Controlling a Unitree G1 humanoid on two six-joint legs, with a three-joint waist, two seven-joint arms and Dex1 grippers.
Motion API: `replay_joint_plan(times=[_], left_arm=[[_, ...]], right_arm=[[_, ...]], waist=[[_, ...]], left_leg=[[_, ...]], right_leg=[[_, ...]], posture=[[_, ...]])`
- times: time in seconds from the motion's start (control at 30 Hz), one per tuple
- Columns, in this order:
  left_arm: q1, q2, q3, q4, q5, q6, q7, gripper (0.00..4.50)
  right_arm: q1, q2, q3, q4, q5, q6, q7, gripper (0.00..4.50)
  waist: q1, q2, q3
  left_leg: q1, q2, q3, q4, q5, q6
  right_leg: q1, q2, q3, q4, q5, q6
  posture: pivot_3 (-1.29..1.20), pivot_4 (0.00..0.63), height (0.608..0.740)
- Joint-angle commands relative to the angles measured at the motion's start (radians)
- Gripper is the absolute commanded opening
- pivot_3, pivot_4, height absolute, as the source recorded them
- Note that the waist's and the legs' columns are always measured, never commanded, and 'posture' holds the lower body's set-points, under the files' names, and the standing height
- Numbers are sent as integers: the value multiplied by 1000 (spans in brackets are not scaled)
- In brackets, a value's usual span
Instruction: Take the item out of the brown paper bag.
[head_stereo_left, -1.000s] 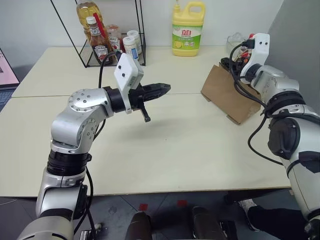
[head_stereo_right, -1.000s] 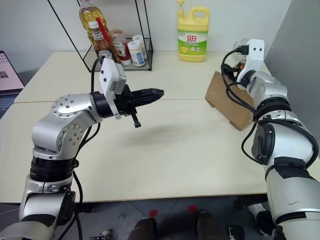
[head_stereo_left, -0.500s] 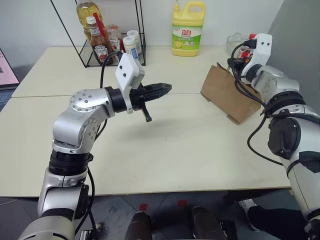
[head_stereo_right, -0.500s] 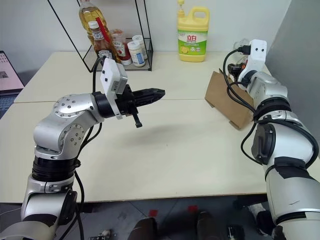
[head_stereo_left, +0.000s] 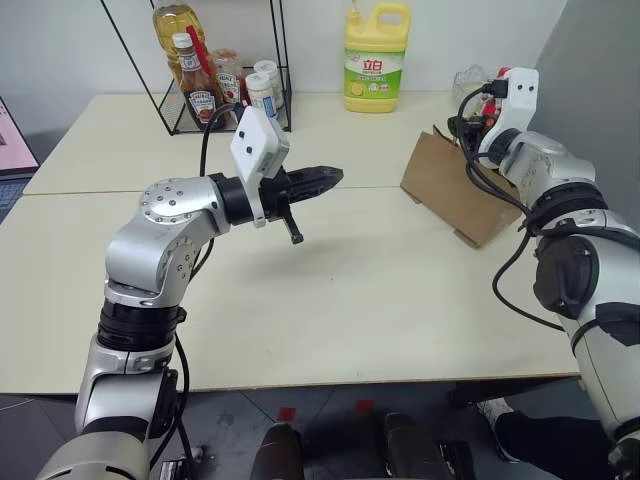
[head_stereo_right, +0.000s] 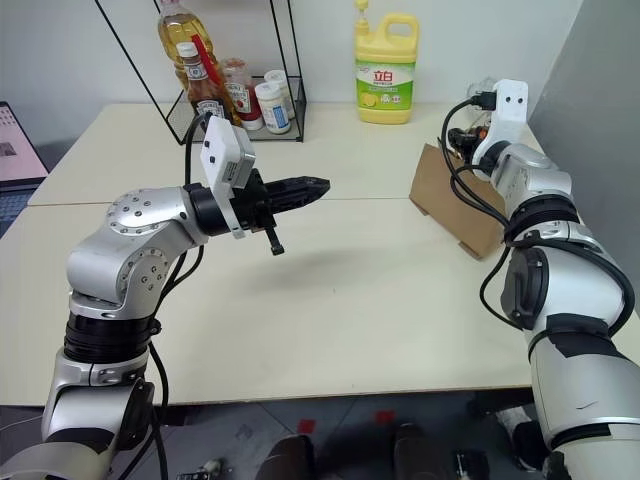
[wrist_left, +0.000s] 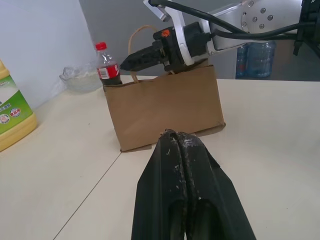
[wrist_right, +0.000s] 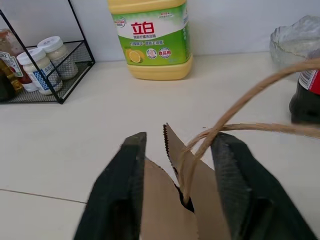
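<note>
Little was changed since a second earlier: the brown paper bag (head_stereo_left: 455, 190) was rocked slightly, then settled back. The right gripper (wrist_right: 182, 190) was held parted astride the bag's top edge and handles (wrist_right: 245, 102), grasping nothing. The left gripper (head_stereo_left: 325, 178) was kept clenched, empty, well left of the bag. The item couldn't be seen.

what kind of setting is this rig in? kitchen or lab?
Likely a lab or office staged as a kitchen counter. Plain cream tables pushed together hold a wire rack of condiment bottles, a yellow detergent jug and a brown paper bag; a laptop edge sits at the far left.
</note>
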Motion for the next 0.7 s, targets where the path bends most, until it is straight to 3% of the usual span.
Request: replay_joint_plan(times=[0.03, 0.13, 0.37, 0.67, 0.7], left_arm=[[-20, 10, 10, -22, -1, -14, -3, 0], [-16, 11, 11, -24, -2, -12, -3, 0], [-21, 8, 11, -19, -2, -16, -5, 0], [-28, -2, 0, -11, 2, -27, -7, 0], [-29, -1, 0, -9, 3, -29, -7, 0]], right_arm=[[-13, -33, 17, -32, -15, 15, 25, 3398], [-19, -53, 24, -36, -12, 58, 54, 4481], [-24, -68, 17, -44, 4, 114, 71, 4481], [-32, -42, -51, -28, 53, 73, -40, 4481], [-35, -39, -61, -27, 59, 75, -48, 4110]], waist=[[0, 0, 0], [0, 0, 0], [0, 0, 0], [0, 0, 0], [0, 0, 0]], left_leg=[[0, 0, 0, 0, 0, 0], [0, 0, 0, 0, 0, 0], [0, 0, 0, 0, 0, 0], [0, 0, 0, 0, 0, 0], [0, 0, 0, 0, 0, 0]], right_leg=[[0, 0, 0, 0, 0, 0], [0, 0, 0, 0, 0, 0], [0, 0, 0, 0, 0, 0], [0, 0, 0, 0, 0, 0], [0, 0, 0, 0, 0, 0]], posture=[[0, 150, 740], [0, 150, 740], [0, 150, 740], [0, 150, 740], [0, 150, 740]])
